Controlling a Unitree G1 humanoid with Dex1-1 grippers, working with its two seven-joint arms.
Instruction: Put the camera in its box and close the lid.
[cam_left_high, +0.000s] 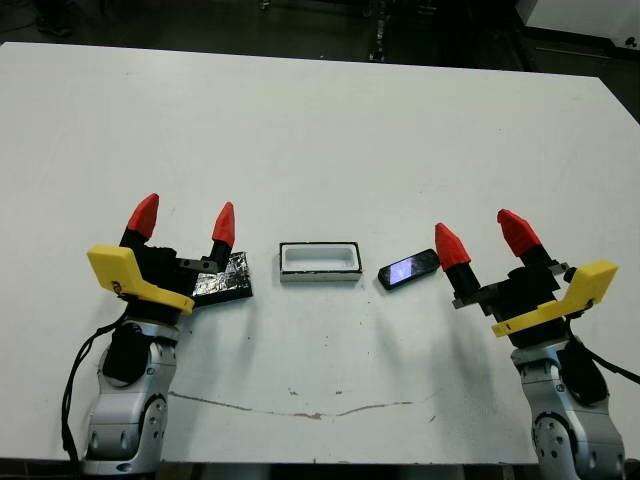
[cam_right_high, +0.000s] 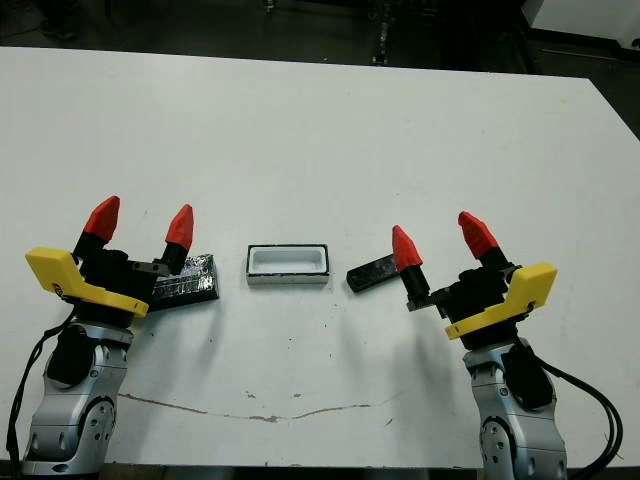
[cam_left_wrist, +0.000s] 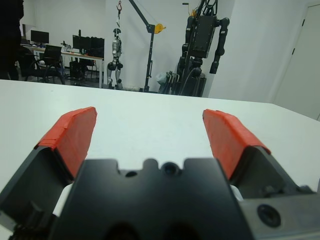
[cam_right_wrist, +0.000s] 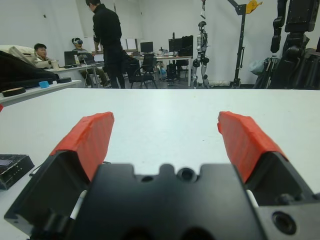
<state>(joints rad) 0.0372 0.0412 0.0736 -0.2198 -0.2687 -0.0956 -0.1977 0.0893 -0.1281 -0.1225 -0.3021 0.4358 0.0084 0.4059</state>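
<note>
Both arms low at near edge of table (cam_left_high: 320, 120), forearms upright, fingers pointing toward 12.
Left gripper (cam_left_high: 184, 222) spread wide, empty, over lid (cam_left_high: 228, 277).
Right gripper (cam_left_high: 484, 238) spread wide, empty; camera (cam_left_high: 408, 269) just at its 9.
Box (cam_left_high: 320, 261) between lid and camera, uncovered.
Far half bare.

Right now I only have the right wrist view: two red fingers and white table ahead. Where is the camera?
Observer: The camera lies on the table just left of the right gripper, outside its open fingers.
Operator: And the box?
Observer: The box sits left of the camera, lid off, nothing inside.
Operator: Where is the lid?
Observer: The lid lies flat left of the box, partly hidden behind the open left gripper.
</note>
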